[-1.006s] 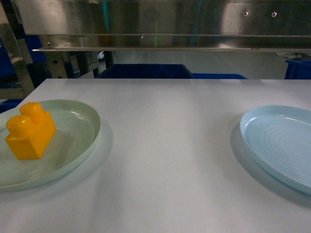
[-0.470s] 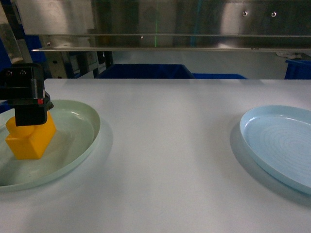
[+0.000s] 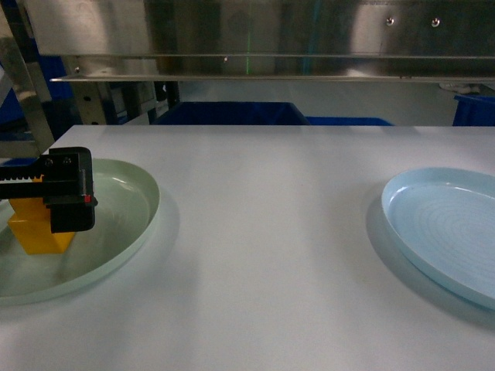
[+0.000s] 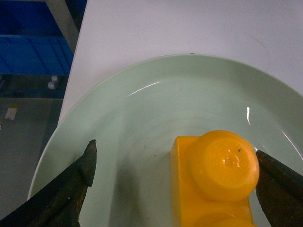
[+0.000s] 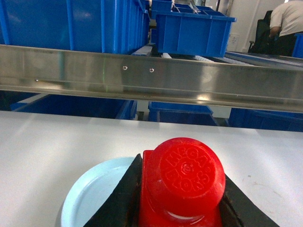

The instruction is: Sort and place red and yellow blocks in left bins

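Left fingers (image 4: 90, 163) wide around yellow block (image 4: 213, 182); right fingers (image 5: 125, 196) clamped on red block (image 5: 182, 189).

A pale green plate (image 3: 124, 224) and a pale blue plate (image 3: 441, 224) sit well apart on the white table (image 3: 271, 232).

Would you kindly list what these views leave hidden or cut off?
- Yellow block: in the head view the left gripper covers its studs; the left wrist view crops its lower part.
- Red block: absent from the head view; the right wrist view's bottom edge cuts off its base.
- Right gripper: only the fingers' inner edges show in its wrist view.
- Pale blue plate: partly behind the red block.
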Motion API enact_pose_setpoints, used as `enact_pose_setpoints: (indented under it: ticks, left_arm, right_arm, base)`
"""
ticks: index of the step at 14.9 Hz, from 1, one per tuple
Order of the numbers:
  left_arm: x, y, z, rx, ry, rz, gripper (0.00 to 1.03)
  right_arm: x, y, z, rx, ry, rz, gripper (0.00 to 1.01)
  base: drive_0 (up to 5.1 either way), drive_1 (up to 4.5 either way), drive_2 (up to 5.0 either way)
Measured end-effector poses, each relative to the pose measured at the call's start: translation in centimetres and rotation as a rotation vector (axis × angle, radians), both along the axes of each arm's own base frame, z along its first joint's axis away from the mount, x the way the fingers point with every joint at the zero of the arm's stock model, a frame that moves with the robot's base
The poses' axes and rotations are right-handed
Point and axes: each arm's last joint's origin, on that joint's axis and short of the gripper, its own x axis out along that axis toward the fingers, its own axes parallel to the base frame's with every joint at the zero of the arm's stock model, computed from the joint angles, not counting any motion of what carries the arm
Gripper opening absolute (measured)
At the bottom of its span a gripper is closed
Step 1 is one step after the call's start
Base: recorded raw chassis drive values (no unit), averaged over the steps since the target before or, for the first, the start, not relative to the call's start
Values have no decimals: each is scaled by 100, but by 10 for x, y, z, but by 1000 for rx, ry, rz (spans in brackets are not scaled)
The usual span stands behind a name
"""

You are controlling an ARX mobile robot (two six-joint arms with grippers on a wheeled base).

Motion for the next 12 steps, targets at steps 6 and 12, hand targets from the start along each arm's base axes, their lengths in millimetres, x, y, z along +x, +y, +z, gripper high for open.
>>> enact_pose_setpoints:
  ticks: [6, 12]
  left_arm:
    - [-11, 27, 58, 25, -283, -74, 27]
    - [-24, 40, 83, 42, -360, -100, 27]
  right_arm:
    - [0, 0, 0, 0, 0, 0, 27]
    - [0, 0, 0, 0, 0, 0, 27]
  base:
    - [0, 0, 0]
    - [0, 0, 0]
